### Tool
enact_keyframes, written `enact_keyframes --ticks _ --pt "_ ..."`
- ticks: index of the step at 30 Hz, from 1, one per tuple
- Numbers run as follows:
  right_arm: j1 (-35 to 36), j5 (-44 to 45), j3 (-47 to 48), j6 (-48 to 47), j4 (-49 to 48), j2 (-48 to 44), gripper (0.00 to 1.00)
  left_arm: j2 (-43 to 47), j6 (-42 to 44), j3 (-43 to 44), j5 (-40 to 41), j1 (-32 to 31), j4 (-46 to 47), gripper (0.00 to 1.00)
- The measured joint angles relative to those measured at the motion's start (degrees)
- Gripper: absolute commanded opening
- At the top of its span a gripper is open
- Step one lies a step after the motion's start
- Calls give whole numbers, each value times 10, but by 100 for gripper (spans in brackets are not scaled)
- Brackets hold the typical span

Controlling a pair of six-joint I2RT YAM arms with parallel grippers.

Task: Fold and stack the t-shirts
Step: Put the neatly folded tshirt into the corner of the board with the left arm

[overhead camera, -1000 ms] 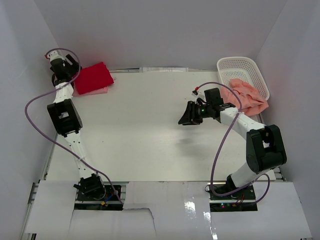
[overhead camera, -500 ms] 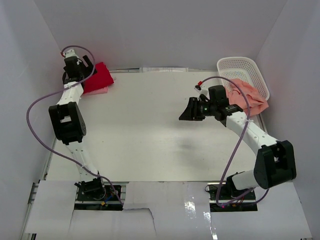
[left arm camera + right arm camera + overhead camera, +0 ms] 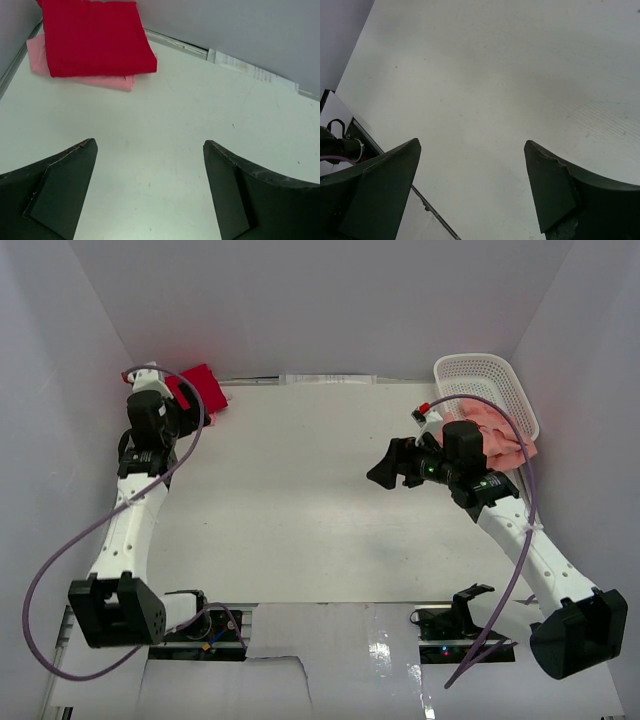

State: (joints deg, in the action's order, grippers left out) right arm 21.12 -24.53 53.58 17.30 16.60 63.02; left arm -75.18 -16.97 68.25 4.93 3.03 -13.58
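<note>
A folded red t-shirt (image 3: 95, 37) lies on top of a folded light pink t-shirt (image 3: 82, 79) in the table's far left corner; the red one (image 3: 205, 390) also shows in the top view, partly behind the left arm. My left gripper (image 3: 150, 145) (image 3: 183, 412) hovers open and empty just in front of that stack, not touching it. A crumpled salmon-peach t-shirt (image 3: 503, 435) hangs over the near rim of the basket, partly hidden by the right arm. My right gripper (image 3: 472, 142) (image 3: 387, 464) is open and empty above bare table, left of the basket.
A white lattice basket (image 3: 485, 373) stands in the far right corner. A strip of paper (image 3: 250, 70) lies along the far edge. White walls enclose the table on three sides. The table's near edge and cabling (image 3: 342, 145) show in the right wrist view.
The left arm has drawn back from the red and pink stack toward the near side. The right arm has swung rightward and its gripper has opened wide.
</note>
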Motion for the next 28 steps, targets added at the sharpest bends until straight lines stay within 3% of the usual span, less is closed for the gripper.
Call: enact_keyframes --ticks 5,9,28 --pt "0 20 0 -10 -6 -44 90 137 13 -81 -27 -6 -32 98" --pt "0 21 0 -13 -22 -70 90 192 15 -117 -42 -5 -37 98" --pt "0 19 0 -24 -27 -90 90 213 15 -157 -85 -5 -57 98"
